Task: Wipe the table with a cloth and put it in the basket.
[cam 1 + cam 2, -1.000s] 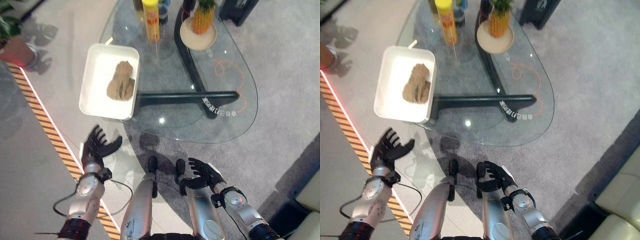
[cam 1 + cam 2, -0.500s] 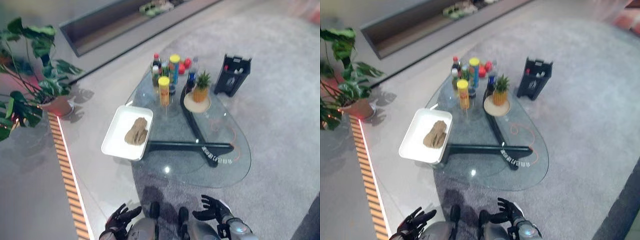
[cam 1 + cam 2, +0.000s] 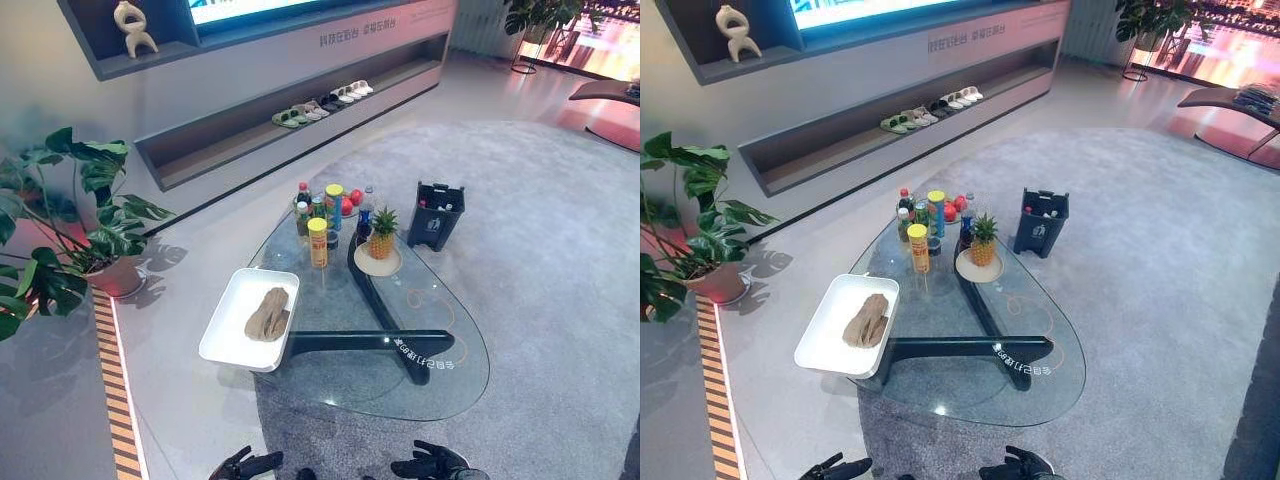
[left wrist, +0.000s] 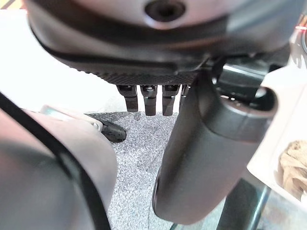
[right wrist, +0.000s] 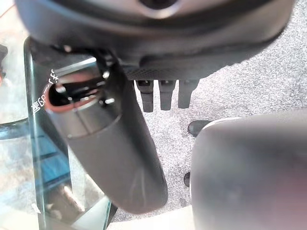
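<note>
Left eye view, as I read it from the console:
- Glass worktop (image 3: pixel 440 370), rounded, on a dark base, standing on a grey carpet (image 3: pixel 540 240).
- White basket (image 3: pixel 228 338), a shallow tray-like one, on the worktop's left end, overhanging the edge.
- Brown cloth (image 3: pixel 268 314), bunched, lying inside the basket.
- Cluster of bottles (image 3: pixel 322 212) at the far end; a pineapple (image 3: pixel 381 234) on a round plate (image 3: pixel 379 263) just beside them.
- Dark bin (image 3: pixel 435 215) on the carpet beyond the worktop.
- Potted plant (image 3: pixel 85 225) on the floor at far left; a wall shelf with shoes (image 3: pixel 322 103) behind.
- Left hand (image 3: pixel 243 466) and right hand (image 3: pixel 430 464) low at the near edge, well apart from the worktop, fingers spread and holding nothing.

Right eye view: same items, same layout; cloth in the basket, both hands at the bottom edge.

Left wrist view: my left hand's fingers (image 4: pixel 149 98) hang straight over the carpet, thumb relaxed, nothing held; the basket's corner with the cloth shows to one side.

Right wrist view: right hand's fingers (image 5: pixel 164 94) straight, thumb loose, empty; the worktop's glass edge sits beside it.
</note>
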`<state>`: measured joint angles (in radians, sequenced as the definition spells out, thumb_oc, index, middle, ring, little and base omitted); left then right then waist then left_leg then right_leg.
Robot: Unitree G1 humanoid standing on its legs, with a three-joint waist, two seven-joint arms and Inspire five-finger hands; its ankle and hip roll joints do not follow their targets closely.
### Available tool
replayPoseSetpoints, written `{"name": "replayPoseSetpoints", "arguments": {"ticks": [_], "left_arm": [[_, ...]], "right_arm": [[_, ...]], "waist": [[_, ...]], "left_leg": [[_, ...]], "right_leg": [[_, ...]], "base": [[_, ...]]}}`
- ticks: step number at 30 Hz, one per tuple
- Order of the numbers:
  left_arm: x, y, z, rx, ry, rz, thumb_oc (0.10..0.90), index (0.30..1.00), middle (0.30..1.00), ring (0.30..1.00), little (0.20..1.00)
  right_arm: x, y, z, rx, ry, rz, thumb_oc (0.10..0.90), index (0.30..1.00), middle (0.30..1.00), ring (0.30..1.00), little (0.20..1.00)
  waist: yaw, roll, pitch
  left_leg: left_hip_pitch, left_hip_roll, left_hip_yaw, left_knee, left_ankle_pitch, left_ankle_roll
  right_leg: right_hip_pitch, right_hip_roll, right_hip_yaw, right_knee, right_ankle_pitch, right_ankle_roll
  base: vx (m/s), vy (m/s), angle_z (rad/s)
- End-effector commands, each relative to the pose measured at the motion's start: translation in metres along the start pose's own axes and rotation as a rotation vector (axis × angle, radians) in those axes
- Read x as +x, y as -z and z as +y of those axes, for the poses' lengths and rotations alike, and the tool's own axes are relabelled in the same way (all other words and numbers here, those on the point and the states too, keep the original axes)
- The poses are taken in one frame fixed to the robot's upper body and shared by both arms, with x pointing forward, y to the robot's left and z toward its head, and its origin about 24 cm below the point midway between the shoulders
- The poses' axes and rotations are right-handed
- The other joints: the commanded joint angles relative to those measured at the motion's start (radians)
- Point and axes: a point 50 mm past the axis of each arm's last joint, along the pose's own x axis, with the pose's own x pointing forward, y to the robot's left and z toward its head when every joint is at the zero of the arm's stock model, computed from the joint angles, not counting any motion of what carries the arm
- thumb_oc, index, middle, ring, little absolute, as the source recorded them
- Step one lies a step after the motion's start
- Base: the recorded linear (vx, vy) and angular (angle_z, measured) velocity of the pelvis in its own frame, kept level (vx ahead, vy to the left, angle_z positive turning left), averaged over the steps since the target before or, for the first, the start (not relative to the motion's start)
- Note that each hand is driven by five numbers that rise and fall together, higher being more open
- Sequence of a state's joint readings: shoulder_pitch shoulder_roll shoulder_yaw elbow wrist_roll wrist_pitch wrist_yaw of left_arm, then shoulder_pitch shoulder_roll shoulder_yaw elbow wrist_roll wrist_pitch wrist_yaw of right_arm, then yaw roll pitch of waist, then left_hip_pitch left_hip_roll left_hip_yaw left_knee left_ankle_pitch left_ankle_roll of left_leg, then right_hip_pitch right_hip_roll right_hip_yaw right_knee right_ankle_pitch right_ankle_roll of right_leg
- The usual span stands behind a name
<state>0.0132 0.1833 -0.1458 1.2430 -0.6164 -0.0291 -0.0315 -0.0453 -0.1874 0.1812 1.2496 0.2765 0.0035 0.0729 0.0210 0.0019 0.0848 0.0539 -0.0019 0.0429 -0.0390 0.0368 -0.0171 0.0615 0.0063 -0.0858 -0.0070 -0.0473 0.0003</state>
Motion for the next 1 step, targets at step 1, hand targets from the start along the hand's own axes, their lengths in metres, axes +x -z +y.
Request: {"name": "replayPoseSetpoints", "arguments": {"ticks": [1], "left_arm": [[0.0002,0.0089,-0.0083,0.042,0.03,0.023,0.8,0.9,0.9,0.9,0.9]], "right_arm": [[-0.002,0.0215,0.0052,-0.034,-0.04,0.083,0.8,0.9,0.9,0.9,0.9]], "waist": [[-0.011,-0.019,-0.002]], "left_leg": [[-0.008,0.007,-0.041,-0.004,-0.004,0.002]], "right_leg": [[0.002,-0.063,-0.029,-0.03,0.09,0.047]], "base": [[0.04,0.01,-0.04]]}}
